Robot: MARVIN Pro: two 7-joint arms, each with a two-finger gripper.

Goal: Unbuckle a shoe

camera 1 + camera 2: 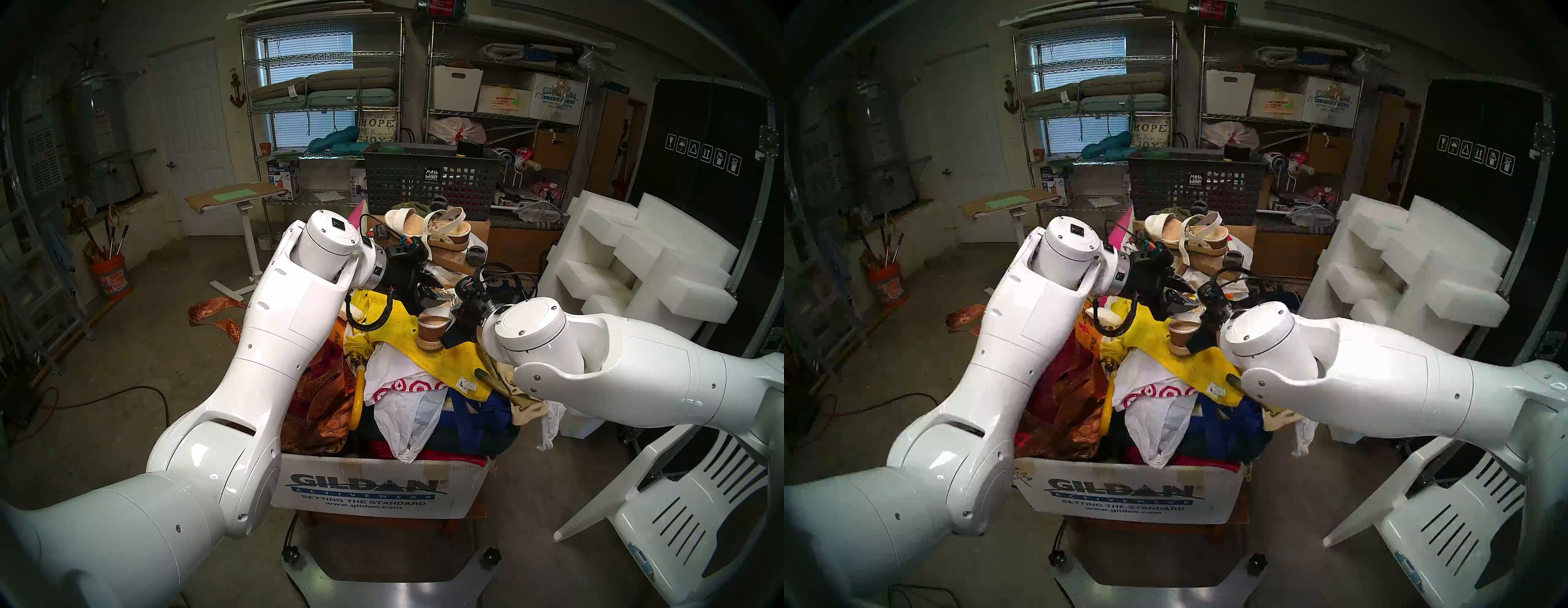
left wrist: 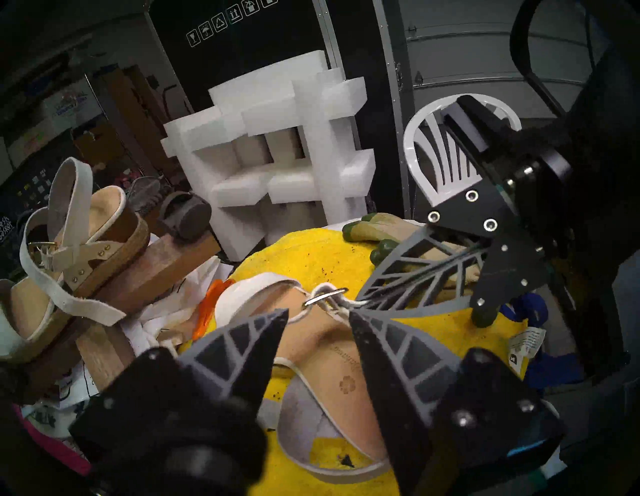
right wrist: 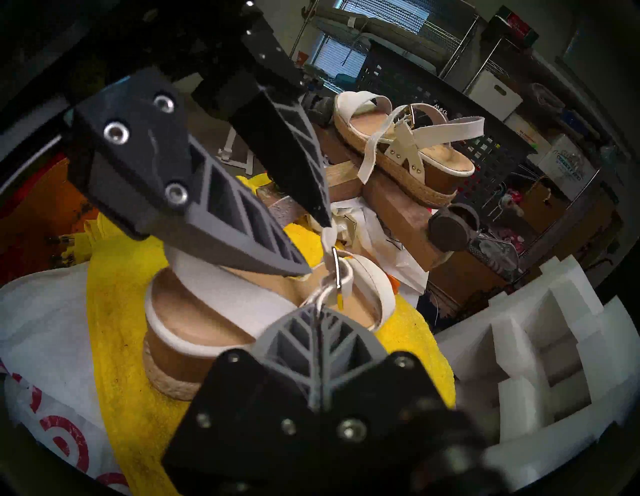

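At frame centre, the sandal (image 1: 430,329) sits on a yellow towel (image 1: 449,361). The right claw (image 3: 317,304), reaching up from lower right, is pinched shut on its strap by the buckle (image 3: 335,273). The left claw (image 2: 318,317), angled down from upper left, stands parted, apparently gripping nothing.

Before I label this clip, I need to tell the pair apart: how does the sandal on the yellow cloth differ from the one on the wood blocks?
The near sandal sits on the yellow cloth between both tools; the far sandal rests on wood blocks, untouched. The right tool is shut on the near sandal's strap beside its buckle; the far sandal's strap end hangs free. Both share white straps, tan footbeds and jute trim.
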